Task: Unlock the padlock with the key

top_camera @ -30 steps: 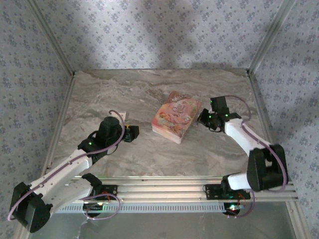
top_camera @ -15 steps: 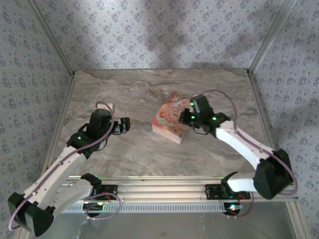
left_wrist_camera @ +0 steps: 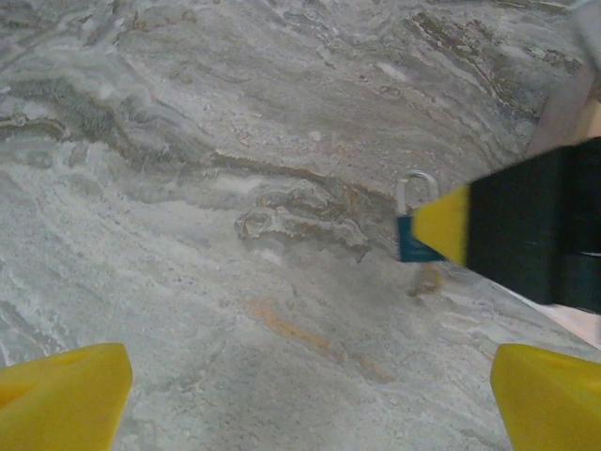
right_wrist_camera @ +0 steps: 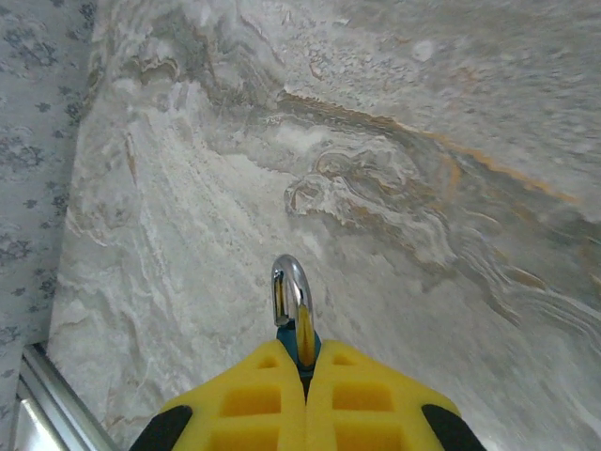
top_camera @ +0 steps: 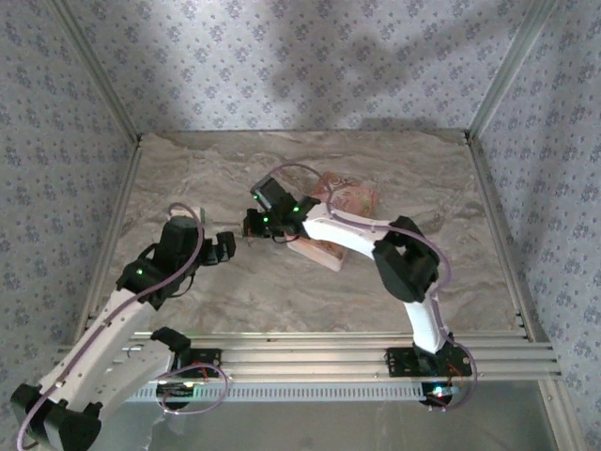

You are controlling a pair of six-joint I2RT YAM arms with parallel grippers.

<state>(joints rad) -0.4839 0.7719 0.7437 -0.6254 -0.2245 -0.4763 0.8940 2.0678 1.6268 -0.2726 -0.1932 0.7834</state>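
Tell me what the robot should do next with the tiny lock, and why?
Probably ease the left fingers forward toward the padlock. They stand wide open and face it, while the right fingers are shut on its blue-green body, with the shackle poking out and free.

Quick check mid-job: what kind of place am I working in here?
Probably a staged robot test cell: a marble-patterned tabletop walled by floral-papered panels in aluminium framing, with the left arm and right arm bolted at its near edge.
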